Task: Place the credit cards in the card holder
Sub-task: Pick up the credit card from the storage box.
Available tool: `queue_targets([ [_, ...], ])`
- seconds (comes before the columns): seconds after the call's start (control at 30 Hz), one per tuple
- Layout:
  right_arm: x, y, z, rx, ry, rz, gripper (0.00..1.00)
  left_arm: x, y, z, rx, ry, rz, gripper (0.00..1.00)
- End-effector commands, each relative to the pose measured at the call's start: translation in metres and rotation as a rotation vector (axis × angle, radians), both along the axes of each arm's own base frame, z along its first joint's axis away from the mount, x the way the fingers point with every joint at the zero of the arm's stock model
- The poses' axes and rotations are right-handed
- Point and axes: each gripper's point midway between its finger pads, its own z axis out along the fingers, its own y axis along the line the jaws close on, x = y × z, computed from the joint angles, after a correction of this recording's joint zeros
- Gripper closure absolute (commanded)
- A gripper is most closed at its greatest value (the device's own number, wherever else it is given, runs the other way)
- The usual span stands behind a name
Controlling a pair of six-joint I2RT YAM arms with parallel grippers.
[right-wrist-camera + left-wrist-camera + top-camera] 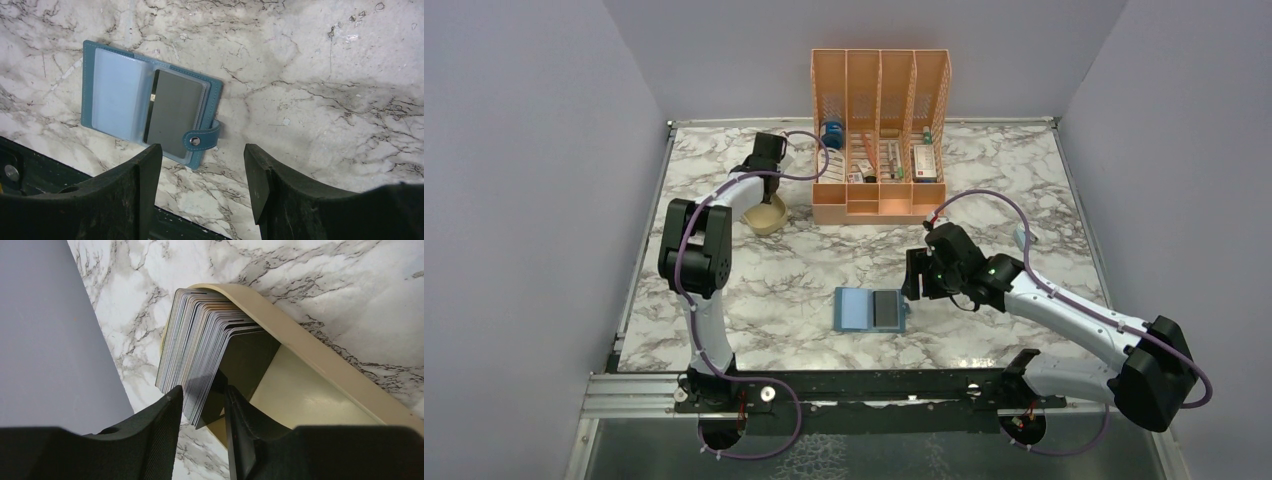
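Note:
Several credit cards (200, 345) stand on edge as a tight stack in a beige tray (310, 350), which sits at the far left of the table (767, 215). My left gripper (769, 195) reaches down into it. In the left wrist view its fingertips (202, 392) straddle the near end of the stack, part-way closed, with slim gaps showing beside the cards. The teal card holder (871, 309) lies open on the marble, and a dark card (172, 112) sits in its right pocket beside the snap tab. My right gripper (914, 275) hovers open just right of the card holder (150, 105), its jaws (202, 155) holding nothing.
An orange slotted organiser (879, 130) with small items stands at the back centre, just right of the tray. A small pale object (1022, 237) lies near the right wall. Grey walls close in both sides, and a black rail (874, 395) runs along the near edge.

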Motion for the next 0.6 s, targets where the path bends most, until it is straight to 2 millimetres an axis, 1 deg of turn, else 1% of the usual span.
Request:
queue_targets([
  [0.0, 0.0038, 0.0069, 0.0133, 0.042, -0.03, 0.0, 0.38, 0.0134, 0.0097, 0.016, 0.042, -0.05, 0.029, 0.63],
  [0.2, 0.0037, 0.0072, 0.0138, 0.044, -0.03, 0.0, 0.38, 0.0156, 0.0133, 0.0215, 0.064, -0.059, 0.044, 0.64],
  [0.27, 0.0037, 0.0075, 0.0147, 0.047, -0.031, 0.0, 0.38, 0.0162, 0.013, 0.0224, 0.063, -0.06, 0.044, 0.66],
  [0.37, 0.0031, 0.0074, 0.0139, 0.046, -0.029, 0.001, 0.38, 0.0159, 0.0127, 0.0195, 0.062, -0.05, 0.042, 0.69],
  [0.57, 0.0025, 0.0072, 0.013, 0.045, -0.028, 0.006, 0.38, 0.0127, 0.0112, 0.0146, 0.051, -0.03, 0.041, 0.81],
])
